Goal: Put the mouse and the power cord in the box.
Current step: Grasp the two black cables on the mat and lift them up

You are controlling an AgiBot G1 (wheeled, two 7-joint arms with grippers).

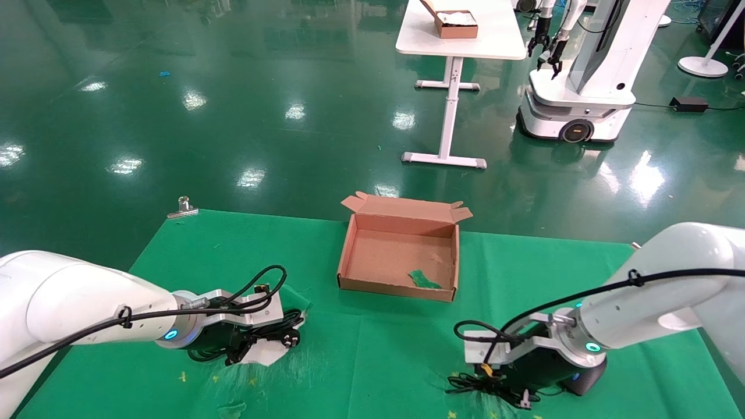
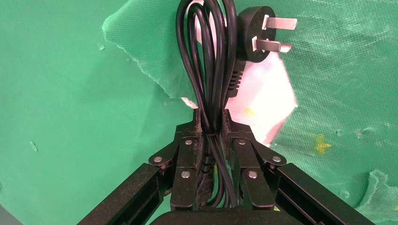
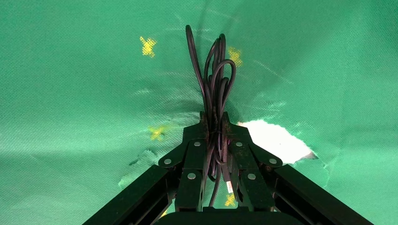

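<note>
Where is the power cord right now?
The power cord is pinched in the left gripper low over the green cloth, on the robot's left, in front and to the left of the open box.

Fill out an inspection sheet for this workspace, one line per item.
Surface: green cloth, torn in places with white showing under it.
Job's things: power cord, looped, plug free; box open, only a green scrap inside; mouse body partly visible.
Clutter: metal clip at the cloth's far left corner.
Grippers: left gripper shut on the power cord; right gripper shut on a bundle of thin black wire.
Cables: black arm cables along both arms.
Surroundings: shiny green floor, white table, another robot.
</note>
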